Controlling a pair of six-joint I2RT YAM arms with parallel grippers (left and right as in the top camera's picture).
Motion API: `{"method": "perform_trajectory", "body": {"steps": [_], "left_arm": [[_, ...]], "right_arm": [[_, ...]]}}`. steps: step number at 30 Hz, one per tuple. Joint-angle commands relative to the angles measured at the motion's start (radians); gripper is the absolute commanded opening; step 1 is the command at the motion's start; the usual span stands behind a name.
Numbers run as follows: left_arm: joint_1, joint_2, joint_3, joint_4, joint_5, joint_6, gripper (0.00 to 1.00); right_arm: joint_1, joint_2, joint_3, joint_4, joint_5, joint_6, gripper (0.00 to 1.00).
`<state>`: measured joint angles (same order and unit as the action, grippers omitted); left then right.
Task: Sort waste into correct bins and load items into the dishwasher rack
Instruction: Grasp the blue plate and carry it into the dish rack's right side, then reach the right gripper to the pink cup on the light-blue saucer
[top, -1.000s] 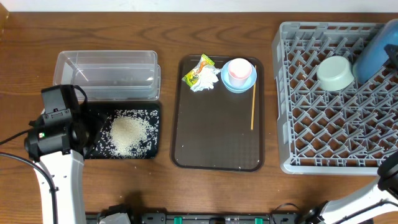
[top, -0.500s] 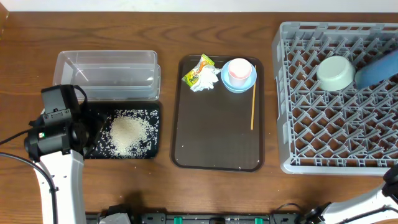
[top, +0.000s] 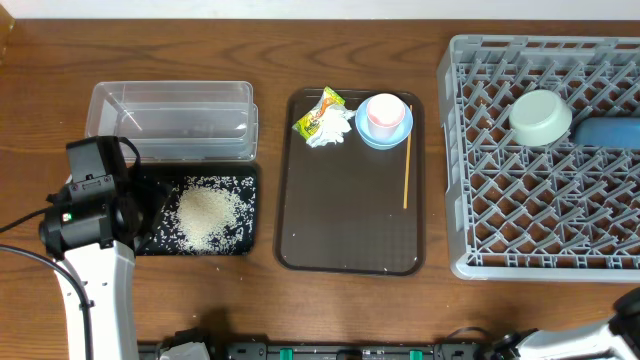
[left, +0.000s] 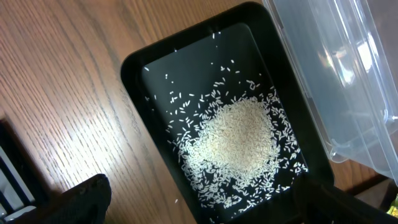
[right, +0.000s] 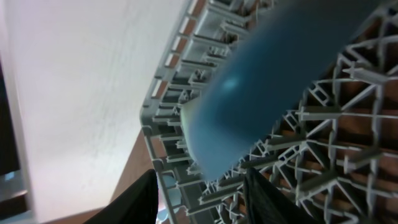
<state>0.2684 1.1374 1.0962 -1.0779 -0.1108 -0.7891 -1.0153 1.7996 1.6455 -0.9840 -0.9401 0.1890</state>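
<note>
**Blue dish down in rack, both jaws apart**

The large dark blue dish (top: 608, 132) lies low in the grey dishwasher rack (top: 500, 250) at its right edge, just beside a pale mint bowl (top: 540, 117) that is also in the rack. In the right wrist view the dish is a blurred blue shape close ahead of the right gripper (right: 199, 199). Its jaws are parted with nothing between them, and rack pegs show in the gap.

The left gripper (left: 211, 202) hovers over the shallow black tray (left: 180, 65), jaws spread wide and empty. White rice (left: 239, 146) is heaped mid-tray with loose grains scattered round it. The clear tub (top: 170, 120) sits right against the black tray's far side.

The brown serving tray (top: 345, 220) sits on the surface (top: 300, 50) between the bins and the rack. At its far end are:
- the yellow-green wrapper (top: 318, 115), touching the white tissue (top: 335, 135)
- a light blue bowl (top: 385, 143) with the pink cup (top: 383, 115) inside it

The wooden stick (top: 407, 170) lies along the tray's right side.
</note>
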Motion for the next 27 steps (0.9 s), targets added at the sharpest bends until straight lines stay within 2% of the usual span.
{"method": "perform_trajectory", "body": {"steps": [1, 4, 8, 11, 14, 17, 22, 24, 27], "left_arm": [[0.005, 0.002, 0.016, -0.006, -0.008, -0.01, 0.96], [0.005, 0.002, 0.017, -0.006, -0.008, -0.01, 0.96], [0.005, 0.002, 0.016, -0.006, -0.008, -0.01, 0.96], [0.005, 0.002, 0.017, -0.006, -0.008, -0.01, 0.96], [0.005, 0.002, 0.017, -0.006, -0.008, -0.01, 0.96], [0.005, 0.002, 0.016, -0.006, -0.008, -0.01, 0.96], [0.005, 0.002, 0.017, -0.006, -0.008, -0.01, 0.96], [0.005, 0.002, 0.017, -0.006, -0.008, -0.01, 0.96], [0.005, 0.002, 0.017, -0.006, -0.008, -0.01, 0.96]], "right_arm": [[0.002, -0.146, 0.007, -0.026, 0.079, 0.034, 0.42], [0.003, -0.257, 0.007, -0.045, 0.125, 0.047, 0.39], [0.045, -0.349, 0.007, 0.015, 0.215, 0.055, 0.35], [0.121, -0.362, 0.007, 0.045, 0.364, 0.098, 0.31], [0.21, -0.359, 0.007, 0.035, 0.383, 0.073, 0.28], [0.31, -0.372, 0.007, 0.026, 0.393, 0.032, 0.41], [0.491, -0.423, 0.007, -0.006, 0.404, 0.002, 0.79], [0.582, -0.437, 0.007, -0.029, 0.401, -0.034, 0.97], [0.763, -0.438, 0.006, -0.062, 0.374, -0.124, 0.99]]}}
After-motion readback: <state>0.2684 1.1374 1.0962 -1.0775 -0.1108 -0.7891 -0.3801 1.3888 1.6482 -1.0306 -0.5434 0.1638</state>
